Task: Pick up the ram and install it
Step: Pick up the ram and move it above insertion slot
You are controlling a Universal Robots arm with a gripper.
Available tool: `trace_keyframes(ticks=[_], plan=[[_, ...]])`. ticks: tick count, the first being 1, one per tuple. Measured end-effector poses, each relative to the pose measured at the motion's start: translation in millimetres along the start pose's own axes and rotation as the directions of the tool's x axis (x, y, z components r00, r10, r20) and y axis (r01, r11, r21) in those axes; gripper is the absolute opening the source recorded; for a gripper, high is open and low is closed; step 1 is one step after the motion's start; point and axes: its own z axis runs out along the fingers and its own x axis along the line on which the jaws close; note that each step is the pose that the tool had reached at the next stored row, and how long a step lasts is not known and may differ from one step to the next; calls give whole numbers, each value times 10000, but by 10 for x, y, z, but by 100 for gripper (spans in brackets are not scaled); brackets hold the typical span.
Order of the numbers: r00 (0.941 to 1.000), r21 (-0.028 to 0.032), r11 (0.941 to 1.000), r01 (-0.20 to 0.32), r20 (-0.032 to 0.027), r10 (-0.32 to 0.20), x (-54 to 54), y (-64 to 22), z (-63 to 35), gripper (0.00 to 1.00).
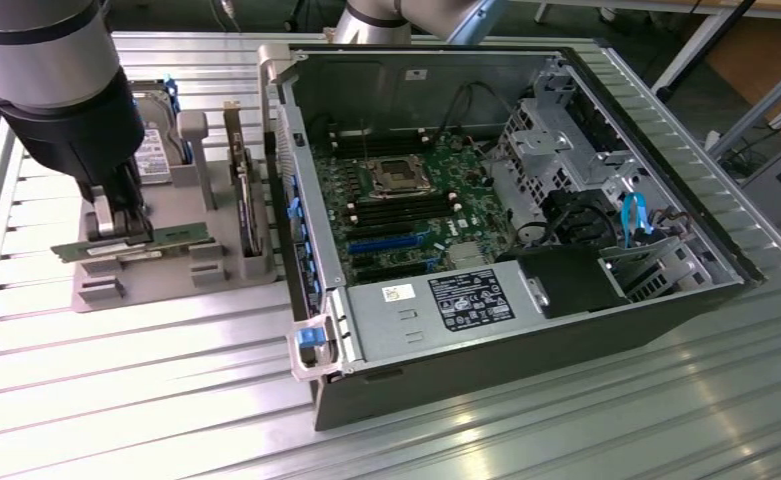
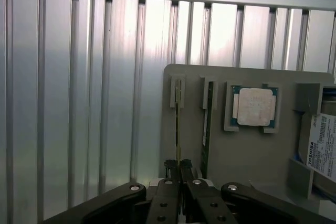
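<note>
Ram (image 1: 166,240): a thin green board held on edge above its slot in the grey holder (image 1: 137,288), which sits on the tabletop (image 1: 123,400) at the exterior view's left. It is well apart from the open computer case (image 1: 537,330).

Handling, as judged: light and stiff but fragile. The chips and the contact edge should not be squeezed or scraped, and the board would likely crack if bent. The best hold is judged to be across the two flat faces near mid-length, on the edge away from the contacts.

Pincer (image 2: 180,170): clamped on the ram, one finger on each face, about mid-length by the exterior view. The board has cleared its slot; its far end is raised above the holder's bracket.

Adjacent items: a second stick (image 2: 208,124) stands just beside the ram in the next slot, untouched. The processor chip (image 2: 254,107) and hard drive (image 2: 321,145) lie further along the holder
</note>
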Motion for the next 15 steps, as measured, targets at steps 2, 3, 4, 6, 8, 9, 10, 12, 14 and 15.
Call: trace_keyframes(ticks=[2, 3, 4, 6, 8, 9, 10, 12, 14, 15], plan=[[10000, 0, 10000, 0, 0, 0, 0, 0, -27, 13], [10000, 0, 10000, 0, 0, 0, 0, 0, -43, 13], [10000, 0, 10000, 0, 0, 0, 0, 0, -55, 13], [10000, 0, 10000, 0, 0, 0, 0, -1, -88, 13], [10000, 0, 10000, 0, 0, 0, 0, -1, -117, 13], [10000, 0, 10000, 0, 0, 0, 0, -1, -127, 13], [10000, 0, 10000, 0, 0, 0, 0, -2, -135, 13], [10000, 0, 10000, 0, 0, 0, 0, -2, -154, 13], [10000, 0, 10000, 0, 0, 0, 0, -2, -177, 13], [10000, -1, 10000, 0, 0, 0, 0, -2, -186, 13]])
